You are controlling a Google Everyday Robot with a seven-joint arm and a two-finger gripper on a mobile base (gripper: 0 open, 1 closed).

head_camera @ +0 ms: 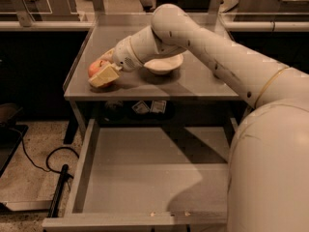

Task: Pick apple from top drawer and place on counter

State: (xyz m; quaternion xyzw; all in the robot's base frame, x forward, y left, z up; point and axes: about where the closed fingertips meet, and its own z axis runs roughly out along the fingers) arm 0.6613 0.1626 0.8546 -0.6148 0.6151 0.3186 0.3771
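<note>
gripper (100, 69) at counter (193, 83) left-front | fingers (104, 75) clasp apple (94, 67), hiding its right half | arm (217, 57) hides right side of top drawer (85, 168)

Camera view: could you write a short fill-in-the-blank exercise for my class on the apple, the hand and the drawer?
1. The top drawer under the counter is pulled ____.
2. At the counter's front left corner, the apple sits between the two ____ of the hand.
3. The white bowl lies to the apple's ____.

Missing words: open; fingers; right.
</note>
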